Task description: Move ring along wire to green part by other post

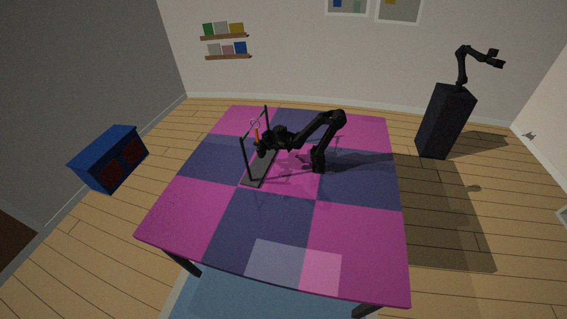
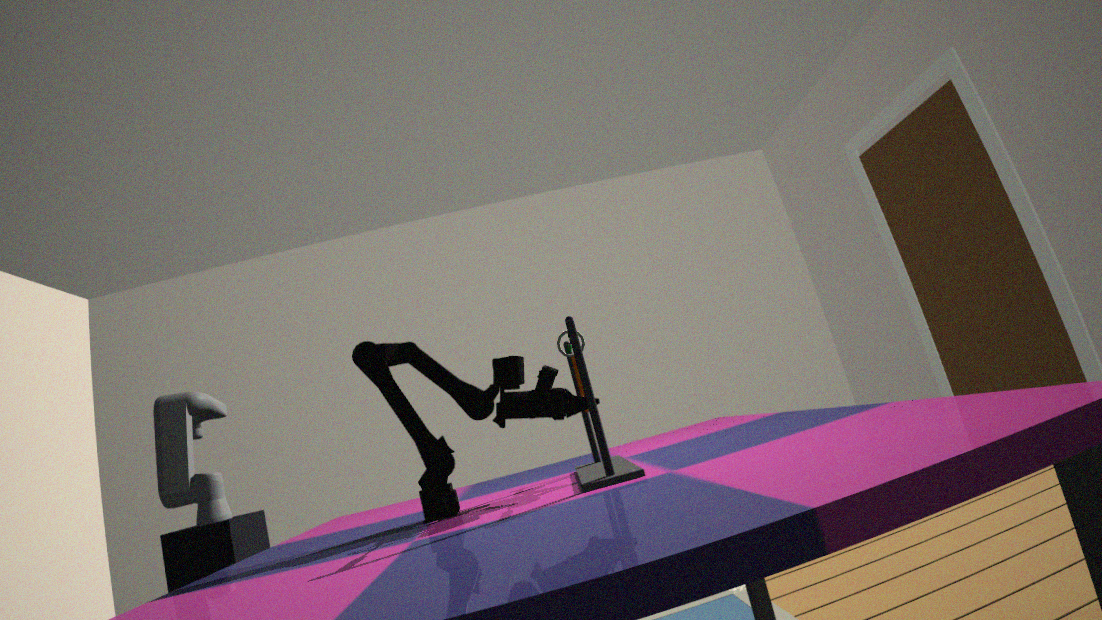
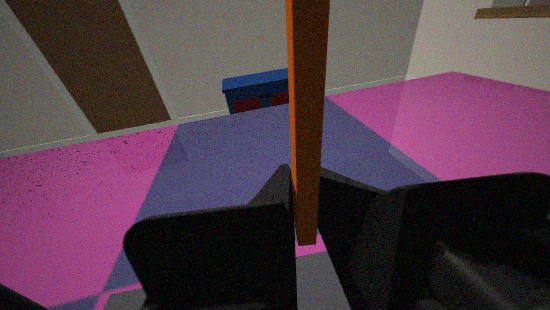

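The metal ring [image 1: 250, 123] [image 2: 558, 343] is around the wire, between its two green parts; whether it touches the wire is too small to tell. Its orange handle [image 1: 256, 135] [image 3: 307, 125] hangs down, nearly upright. My gripper [image 1: 258, 146] [image 3: 294, 171] is shut on the lower part of the handle. One green part [image 1: 245, 135] is next to the nearer post [image 1: 245, 160]; the other green part [image 1: 262, 113] is next to the farther post [image 1: 266, 119]. The ring and wire are out of the wrist view.
Both posts rise from a dark grey base [image 1: 257, 173] [image 2: 612, 475] on the pink and blue checkered table [image 1: 273, 222]. My forearm reaches in from the right in the top view. A blue cabinet [image 1: 105, 142] stands on the floor beyond the table.
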Controlling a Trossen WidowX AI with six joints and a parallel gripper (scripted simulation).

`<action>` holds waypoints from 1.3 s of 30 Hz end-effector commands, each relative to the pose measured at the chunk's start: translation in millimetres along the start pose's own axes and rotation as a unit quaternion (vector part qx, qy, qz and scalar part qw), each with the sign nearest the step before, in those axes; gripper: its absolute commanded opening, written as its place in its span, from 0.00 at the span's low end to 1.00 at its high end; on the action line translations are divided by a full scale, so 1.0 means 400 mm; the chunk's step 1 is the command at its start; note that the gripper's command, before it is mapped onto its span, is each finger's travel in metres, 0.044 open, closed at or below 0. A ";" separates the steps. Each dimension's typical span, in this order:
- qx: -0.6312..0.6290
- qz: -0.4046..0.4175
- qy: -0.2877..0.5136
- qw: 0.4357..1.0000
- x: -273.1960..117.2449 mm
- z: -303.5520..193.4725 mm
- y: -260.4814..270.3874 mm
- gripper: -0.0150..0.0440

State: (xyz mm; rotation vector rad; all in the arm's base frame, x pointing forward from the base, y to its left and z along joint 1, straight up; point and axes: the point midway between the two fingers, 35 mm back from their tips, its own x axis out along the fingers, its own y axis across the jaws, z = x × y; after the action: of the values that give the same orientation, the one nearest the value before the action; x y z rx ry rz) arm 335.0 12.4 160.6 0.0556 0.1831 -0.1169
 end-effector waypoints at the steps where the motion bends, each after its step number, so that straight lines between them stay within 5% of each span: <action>1: 0.006 0.001 -0.006 1.000 0.003 0.013 0.012 0.00; 39: -0.061 0.075 -0.006 0.995 -0.001 0.010 0.072 0.00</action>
State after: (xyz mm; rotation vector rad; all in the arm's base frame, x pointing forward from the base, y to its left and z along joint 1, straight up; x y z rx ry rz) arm 338.7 38.5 164.4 -0.0500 0.1795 0.0467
